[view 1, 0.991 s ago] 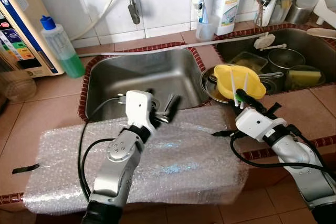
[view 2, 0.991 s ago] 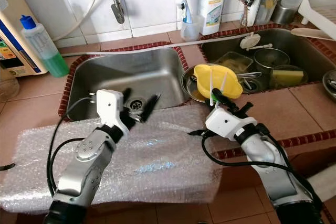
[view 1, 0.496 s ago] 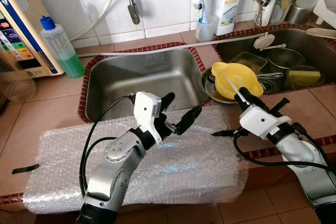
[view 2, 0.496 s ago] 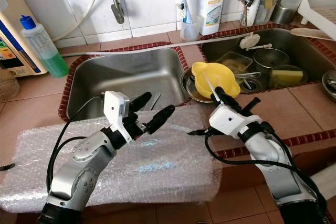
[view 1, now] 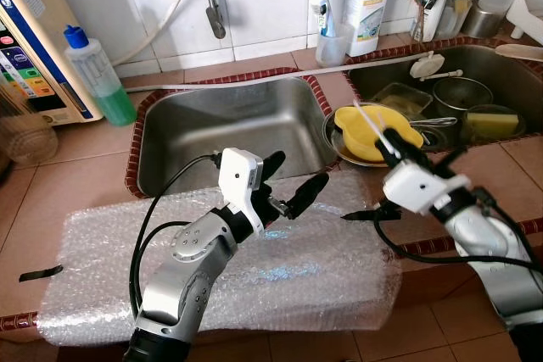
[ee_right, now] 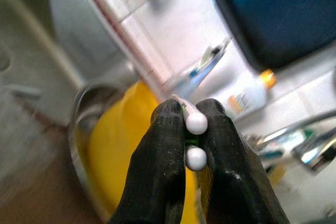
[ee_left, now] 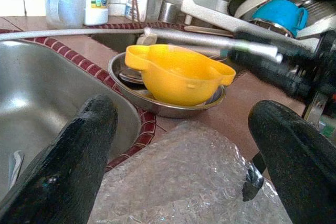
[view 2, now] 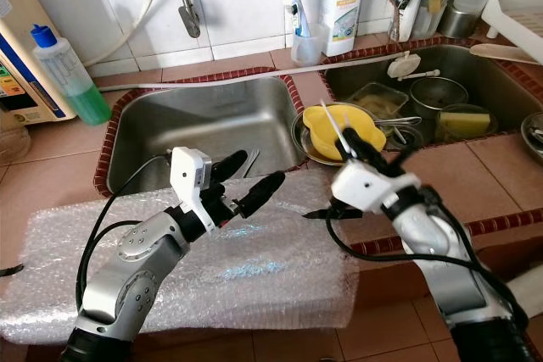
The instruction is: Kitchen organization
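Landmark: double steel sink set in a terracotta-tiled worktop.

Left of the sink: white appliance with a button panel against the wall; green-liquid bottle with blue cap just beside it; clear container at the frame edge.

In front of the sink: sheet of bubble wrap spread over the worktop edge. Left gripper hovers above the wrap at the sink's front rim, jaws spread wide, holding nothing. The left wrist view adds the yellow bowl side-on, sitting in a shallow metal dish, and a blue cup on a rack beyond, out of the head views.

Right of the sink's left basin: the yellow bowl on the divider. Right gripper is poised over it, jaws pressed together on a pair of white chopsticks that slant up over the bowl. The right wrist view shows their two rounded white ends pinched between the black fingers; it is blurred.

Right basin: metal pot, containers, a sponge-like yellow block.

Behind the sink: white tiled wall, hose, detergent bottle, cup holding a tube, utensil holder.
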Motion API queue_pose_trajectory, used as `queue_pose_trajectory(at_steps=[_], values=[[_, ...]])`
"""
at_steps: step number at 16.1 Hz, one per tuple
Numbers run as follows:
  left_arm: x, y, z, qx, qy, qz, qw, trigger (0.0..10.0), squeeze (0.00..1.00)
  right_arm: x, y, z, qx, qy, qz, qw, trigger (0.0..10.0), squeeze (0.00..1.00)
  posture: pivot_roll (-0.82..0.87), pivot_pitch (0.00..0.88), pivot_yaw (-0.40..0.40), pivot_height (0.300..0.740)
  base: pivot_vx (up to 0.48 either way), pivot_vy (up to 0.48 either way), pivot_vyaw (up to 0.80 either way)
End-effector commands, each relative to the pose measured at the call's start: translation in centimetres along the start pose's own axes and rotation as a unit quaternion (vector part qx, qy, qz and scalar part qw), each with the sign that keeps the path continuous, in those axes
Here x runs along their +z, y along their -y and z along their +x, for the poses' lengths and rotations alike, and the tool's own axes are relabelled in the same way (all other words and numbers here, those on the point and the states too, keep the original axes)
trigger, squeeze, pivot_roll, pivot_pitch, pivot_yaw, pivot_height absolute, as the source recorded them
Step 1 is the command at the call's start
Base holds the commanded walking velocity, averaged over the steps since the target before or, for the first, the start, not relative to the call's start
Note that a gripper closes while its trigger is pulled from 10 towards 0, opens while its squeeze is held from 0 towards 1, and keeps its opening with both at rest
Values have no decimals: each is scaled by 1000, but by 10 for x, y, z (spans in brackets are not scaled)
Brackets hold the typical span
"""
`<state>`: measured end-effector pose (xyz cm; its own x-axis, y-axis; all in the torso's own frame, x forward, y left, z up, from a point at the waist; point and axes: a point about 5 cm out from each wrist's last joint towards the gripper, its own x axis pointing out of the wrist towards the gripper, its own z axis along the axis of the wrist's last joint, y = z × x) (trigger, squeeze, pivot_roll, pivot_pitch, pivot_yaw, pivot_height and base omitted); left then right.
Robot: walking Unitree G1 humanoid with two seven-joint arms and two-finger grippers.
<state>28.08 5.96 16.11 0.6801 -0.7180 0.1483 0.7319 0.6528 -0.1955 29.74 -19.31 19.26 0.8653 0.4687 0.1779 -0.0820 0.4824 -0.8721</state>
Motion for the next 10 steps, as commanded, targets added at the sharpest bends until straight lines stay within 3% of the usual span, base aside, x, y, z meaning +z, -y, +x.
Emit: queue_pose_trajectory(at_steps=[1, 6, 10], values=[[5, 0, 0, 4, 4, 8, 1000, 10000, 0, 11, 4, 5, -2, 22, -10, 1000, 0, 0, -348, 136, 135, 740, 0, 0, 0], [14, -8, 2, 69, 36, 62, 995, 10000, 0, 36, 12, 19, 0, 70, 30, 997, 0, 0, -347, 137, 135, 740, 0, 0, 0], [26, -25, -3, 135, 63, 135, 980, 10000, 0, 52, 15, 35, 38, 95, 165, 981, 0, 0, -334, 139, 130, 740, 0, 0, 0]])
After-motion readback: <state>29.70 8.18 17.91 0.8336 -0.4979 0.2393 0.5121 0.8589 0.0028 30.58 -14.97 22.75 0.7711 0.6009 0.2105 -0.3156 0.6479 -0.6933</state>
